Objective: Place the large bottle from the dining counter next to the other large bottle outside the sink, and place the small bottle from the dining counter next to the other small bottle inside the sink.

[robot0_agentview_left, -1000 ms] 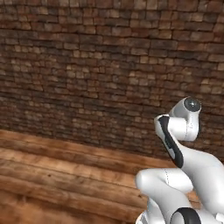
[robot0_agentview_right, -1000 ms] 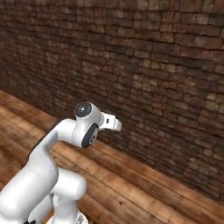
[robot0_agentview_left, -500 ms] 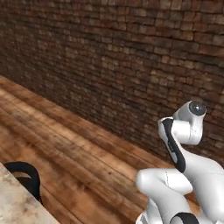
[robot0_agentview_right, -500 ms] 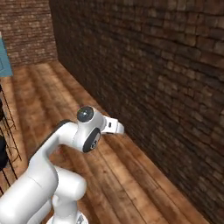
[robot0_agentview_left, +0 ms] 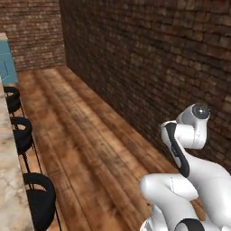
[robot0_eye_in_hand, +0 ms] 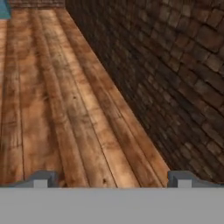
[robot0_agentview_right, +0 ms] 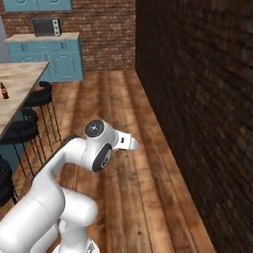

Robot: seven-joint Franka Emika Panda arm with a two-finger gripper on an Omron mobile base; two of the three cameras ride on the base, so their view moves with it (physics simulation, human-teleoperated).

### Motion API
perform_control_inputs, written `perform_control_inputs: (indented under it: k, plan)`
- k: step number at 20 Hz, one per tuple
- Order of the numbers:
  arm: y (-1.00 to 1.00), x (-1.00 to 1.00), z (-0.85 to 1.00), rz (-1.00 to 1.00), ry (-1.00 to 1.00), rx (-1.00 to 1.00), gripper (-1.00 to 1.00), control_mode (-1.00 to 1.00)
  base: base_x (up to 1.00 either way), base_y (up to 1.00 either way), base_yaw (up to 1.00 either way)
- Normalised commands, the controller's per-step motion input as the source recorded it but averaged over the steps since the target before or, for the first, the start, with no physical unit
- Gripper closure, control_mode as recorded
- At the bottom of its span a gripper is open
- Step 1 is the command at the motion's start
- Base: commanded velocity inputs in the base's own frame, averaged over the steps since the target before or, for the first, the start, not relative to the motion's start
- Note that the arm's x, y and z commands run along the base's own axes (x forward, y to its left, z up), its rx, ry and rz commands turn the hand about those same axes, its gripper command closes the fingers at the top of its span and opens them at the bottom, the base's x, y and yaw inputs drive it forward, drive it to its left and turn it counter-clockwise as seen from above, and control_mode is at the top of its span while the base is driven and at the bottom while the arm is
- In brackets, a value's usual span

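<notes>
The dining counter [robot0_agentview_right: 24, 74], a beige marbled top, runs along the left of the right base view. Its edge [robot0_agentview_left: 11, 180] also shows at the far left of the left base view. A short dark brown small bottle [robot0_agentview_right: 4, 91] stands upright on the counter's left part, far from the arm. My gripper [robot0_eye_in_hand: 112, 180] is open with nothing between its fingertips [robot0_eye_in_hand: 41, 179]. It hangs over the wooden floor beside the brick wall. The large bottles and the sink are out of view.
Black stools [robot0_agentview_left: 40, 198] [robot0_agentview_right: 42, 94] line the counter's side. A dark brick wall [robot0_agentview_left: 158, 54] runs close on the right. Wooden floor [robot0_agentview_right: 123, 99] stretches between the wall and the stools. Teal cabinets [robot0_agentview_right: 54, 59] with a microwave [robot0_agentview_right: 47, 25] stand at the far end.
The whole picture has swung as the base turns. The brick wall has slid to the right, and the counter, stools and far cabinets have come into sight. The gripper stays open.
</notes>
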Motion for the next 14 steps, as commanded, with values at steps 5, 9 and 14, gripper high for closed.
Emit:
perform_control_inputs:
  k: [5, 9, 14]
  plan:
    - [0.0, 0.0, 0.0, 0.0, 0.0, 0.0, -1.0, 1.0, 1.0, -0.38, 0.56]
    - [0.0, 0.0, 0.0, 0.0, 0.0, 0.0, -1.0, 1.0, 1.0, -0.37, 0.54]
    - [0.0, 0.0, 0.0, 0.0, 0.0, 0.0, -1.0, 1.0, 1.0, -0.44, 0.58]
